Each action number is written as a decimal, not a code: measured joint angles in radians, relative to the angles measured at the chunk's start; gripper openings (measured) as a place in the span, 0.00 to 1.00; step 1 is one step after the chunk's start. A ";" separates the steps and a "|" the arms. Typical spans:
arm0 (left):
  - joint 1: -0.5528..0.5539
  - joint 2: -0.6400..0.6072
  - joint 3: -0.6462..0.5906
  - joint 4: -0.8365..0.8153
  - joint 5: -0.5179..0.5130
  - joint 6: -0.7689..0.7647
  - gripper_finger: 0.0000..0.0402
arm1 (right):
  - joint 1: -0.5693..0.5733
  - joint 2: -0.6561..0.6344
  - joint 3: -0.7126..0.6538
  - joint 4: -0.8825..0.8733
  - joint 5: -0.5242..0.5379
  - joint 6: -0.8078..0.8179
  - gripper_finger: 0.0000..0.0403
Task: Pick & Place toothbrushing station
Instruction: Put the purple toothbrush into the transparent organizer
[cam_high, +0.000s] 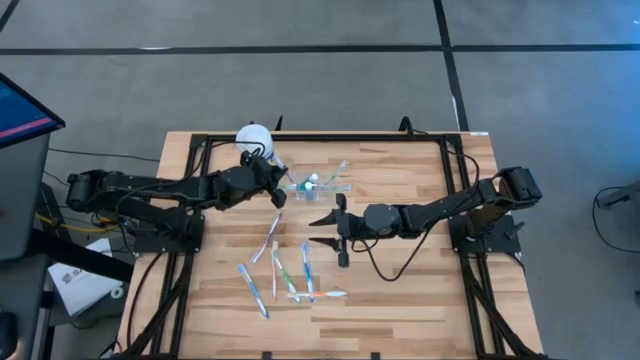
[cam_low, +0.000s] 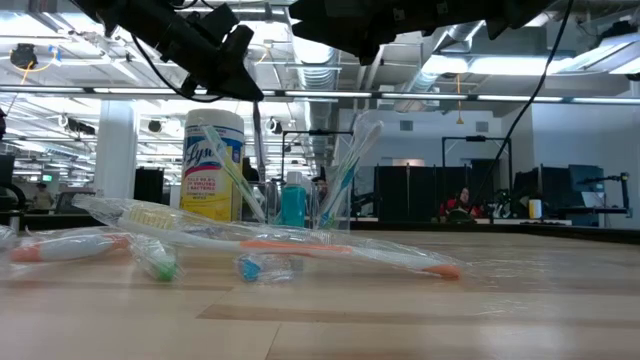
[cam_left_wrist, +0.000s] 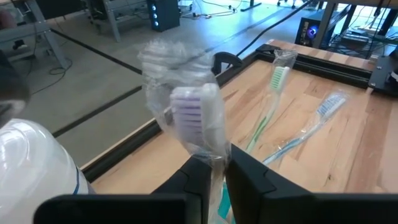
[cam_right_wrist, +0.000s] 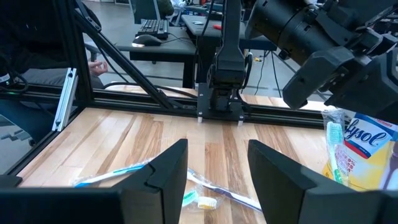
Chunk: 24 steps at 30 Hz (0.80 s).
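Observation:
My left gripper (cam_high: 280, 192) is shut on a clear-wrapped toothbrush (cam_left_wrist: 194, 115) with a white and purple head, just left of the clear cup (cam_high: 312, 183). The cup (cam_low: 322, 212) stands upright on the table. It holds a few toothbrushes and the blue tube (cam_low: 293, 205). Several more wrapped toothbrushes (cam_high: 290, 275) lie flat on the wood nearer the front edge. My right gripper (cam_high: 325, 230) is open and empty above the table, right of those loose brushes and on the near side of the cup. My left gripper pinches the wrapped toothbrush between its two fingers at the neck, just behind the head (cam_left_wrist: 214, 160). The head and the wrapper's end stick out beyond the fingertips. In the left wrist view they stick out in front of the gripper (cam_right_wrist: 334, 137), clear of the table. The handle hangs down below the fingers.
A white-lidded yellow canister (cam_high: 253, 135) stands at the far edge behind my left gripper, close to the cup. A black frame (cam_high: 330, 137) runs along the table's far edge and sides. Bare wood lies at the right and near the front edge.

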 joint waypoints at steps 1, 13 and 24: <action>0.000 0.000 0.000 0.000 0.000 0.000 0.10 | 0.000 0.000 0.000 -0.001 0.000 0.000 0.39; 0.000 0.000 0.000 -0.008 0.022 -0.001 0.11 | 0.000 0.000 0.000 -0.008 0.000 0.000 0.39; 0.000 0.000 0.000 -0.046 0.017 -0.028 0.24 | 0.000 0.000 0.000 -0.008 0.000 0.000 0.39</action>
